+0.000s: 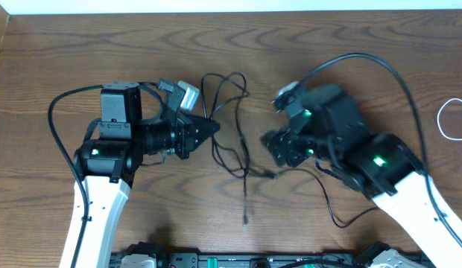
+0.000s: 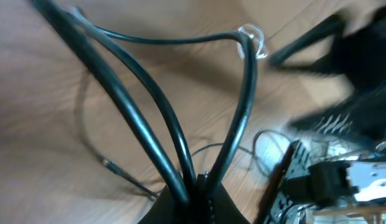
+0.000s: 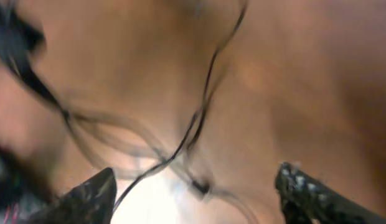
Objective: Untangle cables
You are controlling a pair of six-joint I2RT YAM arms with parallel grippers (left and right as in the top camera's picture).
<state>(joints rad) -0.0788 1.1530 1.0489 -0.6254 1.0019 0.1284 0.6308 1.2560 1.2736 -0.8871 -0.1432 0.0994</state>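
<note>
A loose tangle of thin black cables point(image 1: 247, 197) hangs from my left gripper above the wooden table between the two arms. My left gripper point(image 1: 213, 128) points right and is shut on the tangle's left side. In the left wrist view three black strands point(image 2: 246, 93) rise from the shut gripper point(image 2: 199, 196). My right gripper point(image 1: 270, 147) sits just right of the tangle, near its lower loops. In the blurred right wrist view that gripper point(image 3: 196, 193) is open wide, with a black strand point(image 3: 192, 127) on the table between the fingers and untouched. A white cable point(image 1: 440, 121) lies coiled at the far right edge.
A thick black lead point(image 1: 380, 71) arcs over the right arm, and another point(image 1: 56, 112) loops beside the left arm. The right arm point(image 2: 342, 174) fills the right side of the left wrist view. The table's far edge point(image 1: 231, 10) runs along the top.
</note>
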